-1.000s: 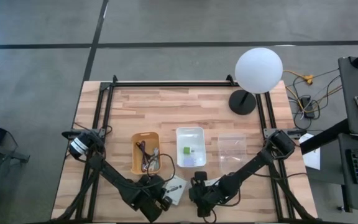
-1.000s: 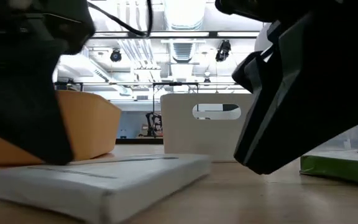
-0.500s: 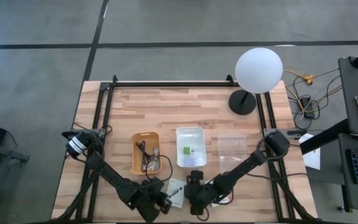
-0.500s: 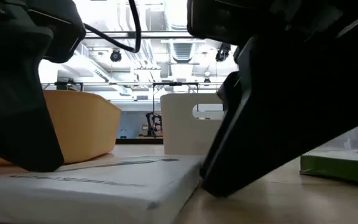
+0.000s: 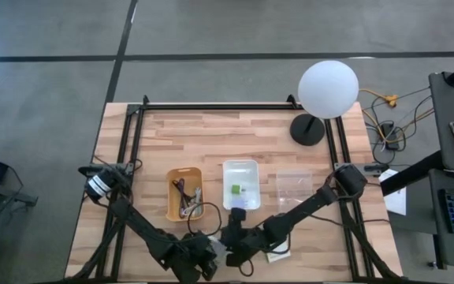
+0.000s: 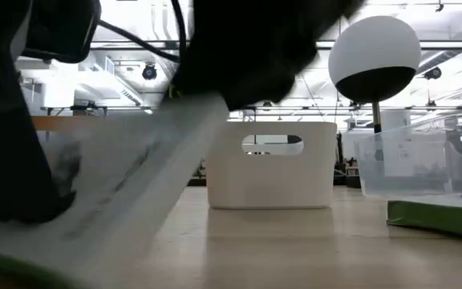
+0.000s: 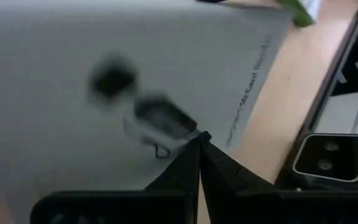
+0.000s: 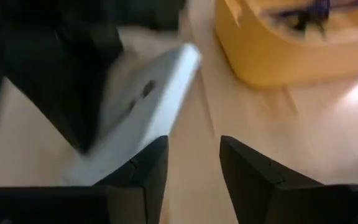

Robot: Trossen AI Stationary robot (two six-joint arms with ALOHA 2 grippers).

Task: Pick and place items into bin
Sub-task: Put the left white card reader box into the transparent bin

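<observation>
A white flat card box (image 5: 220, 251) with a dark printed object (image 7: 160, 118) lies near the table's near edge, between my two grippers. In the low view the box (image 6: 135, 185) stands tilted, its right side raised and its left side down on the table. My left gripper (image 5: 203, 262) is shut, its fingertips (image 7: 201, 142) on the box's printed face. My right gripper (image 5: 231, 237) is open just right of the box; its fingers (image 8: 193, 142) stand at the box's raised edge (image 8: 166, 93). The yellow bin (image 5: 184, 193) holds cables and a purple strap. My left gripper presses its shut fingertips (image 7: 199, 149) on the box's printed top face (image 7: 166, 134), beside the dark print, coming from above at a slant. The box is tilted under them, its left side on the table. My right gripper: whether a finger (image 8: 148, 165) touches the box's raised edge, I cannot tell.
The white bin (image 5: 242, 186) with a small green block (image 5: 236, 190) stands beyond the grippers, and a clear container (image 5: 294, 185) to its right. A globe lamp (image 5: 328, 88) stands at the far right. A green-edged flat pack (image 6: 439, 215) lies to the right near the table's near edge.
My right gripper has moved toward the table's left, up to the white box. The box, flat on the table a second ago, has tipped: its right side has risen while its left side stays down under my left gripper.
</observation>
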